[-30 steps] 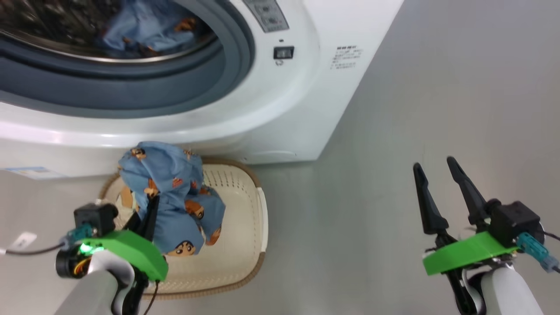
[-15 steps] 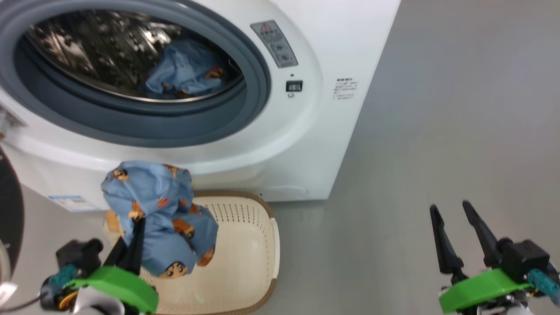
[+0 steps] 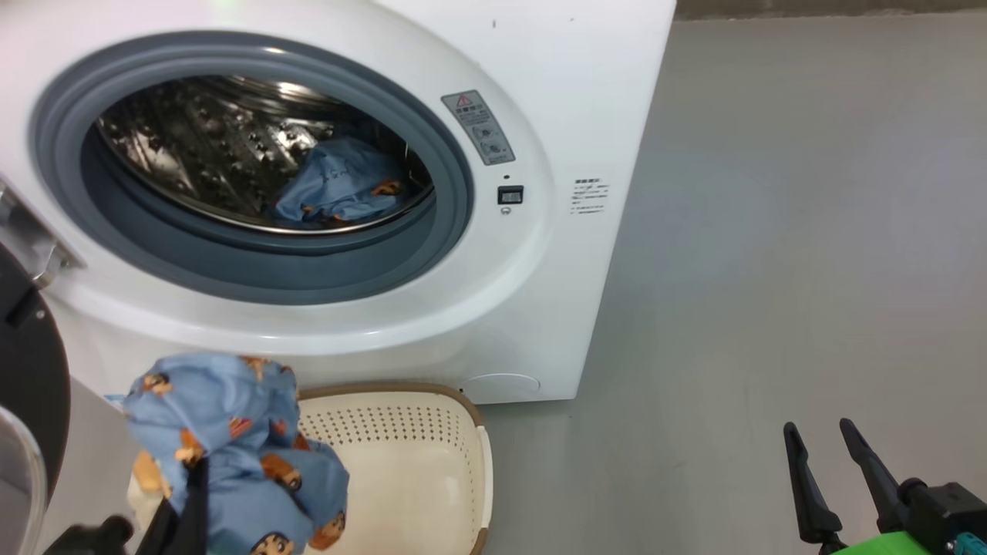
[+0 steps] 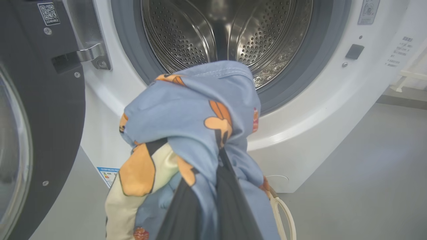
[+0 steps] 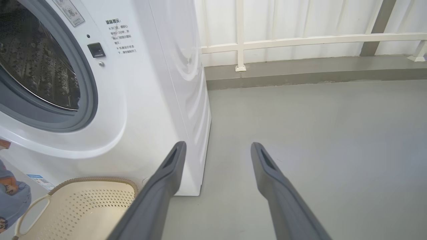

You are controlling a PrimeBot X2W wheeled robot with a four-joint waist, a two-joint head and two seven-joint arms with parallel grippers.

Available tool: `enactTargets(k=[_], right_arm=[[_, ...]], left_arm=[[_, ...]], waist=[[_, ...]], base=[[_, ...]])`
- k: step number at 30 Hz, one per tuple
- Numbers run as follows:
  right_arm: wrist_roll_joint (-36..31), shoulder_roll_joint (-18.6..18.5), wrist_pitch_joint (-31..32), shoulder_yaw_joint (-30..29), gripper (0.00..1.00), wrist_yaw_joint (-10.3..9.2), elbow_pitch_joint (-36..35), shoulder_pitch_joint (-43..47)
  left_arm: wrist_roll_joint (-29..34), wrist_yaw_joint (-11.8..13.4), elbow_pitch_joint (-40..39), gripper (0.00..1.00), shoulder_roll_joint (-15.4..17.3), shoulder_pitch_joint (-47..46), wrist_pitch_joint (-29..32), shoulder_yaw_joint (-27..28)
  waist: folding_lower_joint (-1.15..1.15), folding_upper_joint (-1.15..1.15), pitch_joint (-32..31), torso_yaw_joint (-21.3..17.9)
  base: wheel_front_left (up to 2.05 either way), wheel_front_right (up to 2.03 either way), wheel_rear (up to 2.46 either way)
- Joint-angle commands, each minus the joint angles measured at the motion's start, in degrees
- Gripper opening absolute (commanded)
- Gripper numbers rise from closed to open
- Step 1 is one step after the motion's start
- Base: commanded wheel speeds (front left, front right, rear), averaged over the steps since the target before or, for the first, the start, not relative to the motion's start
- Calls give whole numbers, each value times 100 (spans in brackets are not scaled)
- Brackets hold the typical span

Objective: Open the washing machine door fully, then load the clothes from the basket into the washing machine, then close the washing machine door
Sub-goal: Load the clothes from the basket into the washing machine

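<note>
Head view: the washing machine (image 3: 540,308) stands with the washing machine door (image 3: 31,370) swung open at left. Below sits the basket (image 3: 432,478). Over the basket's left end hang the clothes (image 3: 224,439), clenched in the left hand (image 4: 203,180). The right hand (image 3: 817,428) gapes empty, well apart.

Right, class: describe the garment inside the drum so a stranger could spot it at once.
Find the big white washing machine. In its steel drum, low on the right, lies a crumpled blue garment. Unlike the matching bundle held over the basket, it sits inside the machine.
</note>
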Motion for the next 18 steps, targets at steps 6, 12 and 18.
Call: enactTargets(k=[6,12,18], right_arm=[[6,-62,-28,36,100,8,-176,22],[-4,-30,-28,27,100,8,-220,-14],[-26,20,-28,63,100,8,-233,-161]], left_arm=[[137,-9,-461,0,-32,201,-79,456],[111,-9,-469,0,-67,37,-79,418],[-16,-9,-411,0,96,-521,-79,301]], waist=[[0,0,9,-82],[0,0,142,-101],[0,0,396,-198]], base=[[0,0,0],[0,0,0],[0,0,0]])
